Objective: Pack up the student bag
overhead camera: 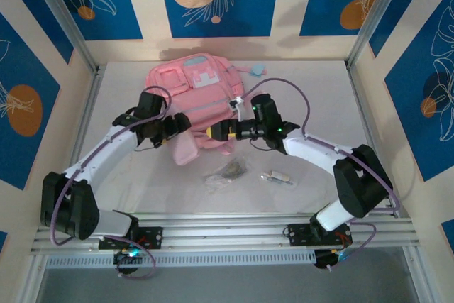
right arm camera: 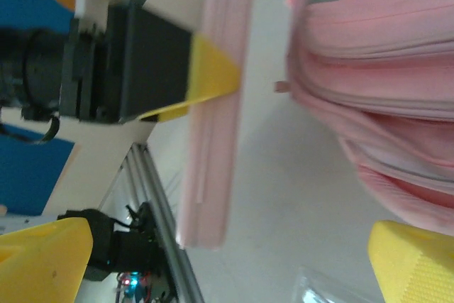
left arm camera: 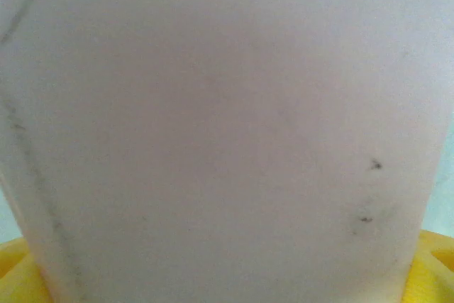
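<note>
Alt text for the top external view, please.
A pink student bag lies on the table. At its near edge, the left end effector meets a flat pink pencil case; the right end effector, open, points toward it.

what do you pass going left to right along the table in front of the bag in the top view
pink pencil case → clear plastic packet → small white and silver item

Overhead, from behind the arm bases (overhead camera: 135, 235), I look down on the whole white counter (overhead camera: 319, 97). My left wrist camera sits almost against a flat pale pink case (left arm camera: 227, 133). My right wrist camera, close and turned sideways, shares the large soft pink fabric backpack (right arm camera: 383, 54) with the overhead view (overhead camera: 188, 83).
</note>
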### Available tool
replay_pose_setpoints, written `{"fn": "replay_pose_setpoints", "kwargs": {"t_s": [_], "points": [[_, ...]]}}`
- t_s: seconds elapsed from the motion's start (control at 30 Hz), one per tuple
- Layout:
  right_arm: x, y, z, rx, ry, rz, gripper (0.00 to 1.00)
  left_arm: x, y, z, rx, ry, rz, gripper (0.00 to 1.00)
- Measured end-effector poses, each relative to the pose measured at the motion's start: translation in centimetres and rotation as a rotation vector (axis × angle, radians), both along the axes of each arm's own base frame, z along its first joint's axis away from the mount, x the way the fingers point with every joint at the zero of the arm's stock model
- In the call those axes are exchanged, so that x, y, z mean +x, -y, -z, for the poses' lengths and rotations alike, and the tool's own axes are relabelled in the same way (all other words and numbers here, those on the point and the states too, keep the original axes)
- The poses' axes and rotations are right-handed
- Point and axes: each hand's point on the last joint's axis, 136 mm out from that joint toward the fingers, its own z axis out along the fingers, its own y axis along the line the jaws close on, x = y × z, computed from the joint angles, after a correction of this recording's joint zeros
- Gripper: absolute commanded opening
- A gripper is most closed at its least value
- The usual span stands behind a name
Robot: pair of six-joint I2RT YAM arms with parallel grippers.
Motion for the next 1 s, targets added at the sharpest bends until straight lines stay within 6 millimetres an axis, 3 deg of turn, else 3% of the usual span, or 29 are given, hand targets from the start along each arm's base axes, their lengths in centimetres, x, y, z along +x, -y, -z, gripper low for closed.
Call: {"fn": "replay_pose_setpoints", "kwargs": {"t_s": [0.17, 0.27, 0.43, 0.6, 0.67, 0.87, 1.0], "points": [[-2.0, -2.9, 1.7, -0.008, 0.000, -0.087, 0.99, 0.9, 2.6, -1.3, -0.090, 0.040, 0.003, 0.82], [-2.0, -3.6, 2.9, -0.019, -0.015, -0.096, 0.93, 1.0, 3.3, -1.8, -0.119, 0.051, -0.003, 0.81], [-1.5, -4.1, 4.2, -0.017, -0.046, -0.104, 0.53, 1.0, 3.6, -2.2, -0.152, 0.067, -0.018, 0.81], [-1.6, -4.6, 3.6, 0.016, -0.058, -0.114, 0.32, 0.9, 3.5, -1.8, -0.153, 0.066, -0.035, 0.87], [-1.2, -4.4, 3.7, 0.013, -0.065, -0.092, 0.24, 1.1, 3.4, -1.8, -0.151, 0.073, -0.049, 1.00], [-1.2, -3.6, 4.0, 0.029, -0.091, -0.097, 0.17, 1.2, 3.3, -2.3, -0.103, 0.106, 0.002, 1.00], [-0.7, -1.4, 4.0, 0.032, -0.120, -0.062, 0.16, 2.8, 2.8, -5.2, -0.005, 0.217, 0.058, 1.00]]}}
